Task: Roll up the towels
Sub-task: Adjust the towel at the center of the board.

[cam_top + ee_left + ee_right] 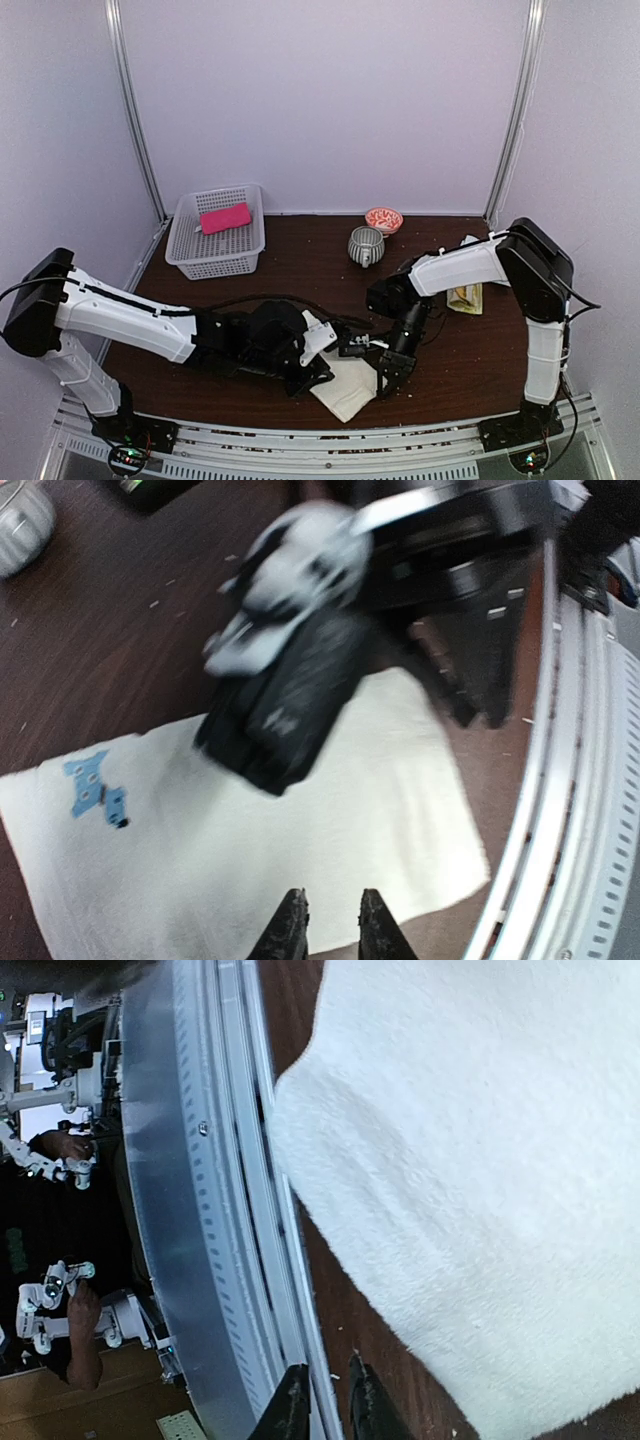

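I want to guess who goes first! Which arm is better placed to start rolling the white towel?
Probably the left. The left gripper sits right at the edge of the white towel, tips slightly apart. The right gripper hangs beside it, over the table top.

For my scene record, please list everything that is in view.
cream towel: one, cream-white with a blue mark, flat near the front edge
pink towel: one, bright pink, inside the basket
yellow towel: one, yellow, right side, partly hidden
basket: one, white, back left
cup: one, grey, back centre
bowl: one, red and white, behind the cup
table: one, dark brown
left gripper: one, black, slightly open over the cream towel
right gripper: one, black, slightly open beside the cream towel
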